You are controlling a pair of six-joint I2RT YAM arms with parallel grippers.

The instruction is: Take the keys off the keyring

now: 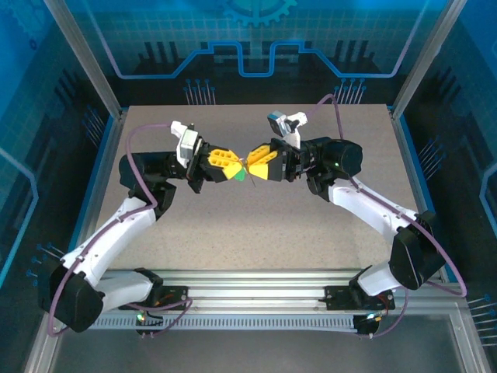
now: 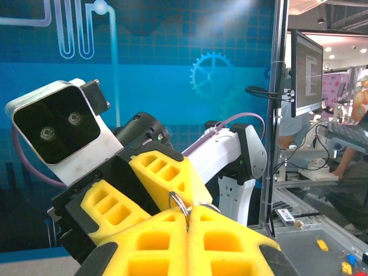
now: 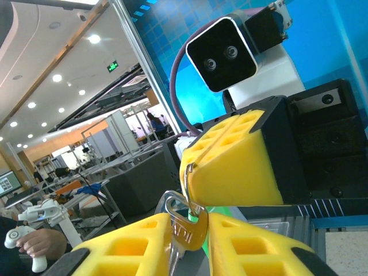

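The left tool (image 1: 231, 165) and right tool (image 1: 258, 161) meet tip to tip in the air above the middle of the bench (image 1: 264, 233). This arrangement probably lets one tool anchor the ring (image 2: 179, 201) while the other works the key (image 3: 185, 233) off it.

Left tool: fingers together, clamped on the ring, which protrudes from the tips.

Right tool: fingers narrowly apart, one on each side of the key, which hangs from the ring. Whether they bear on the key cannot be told.
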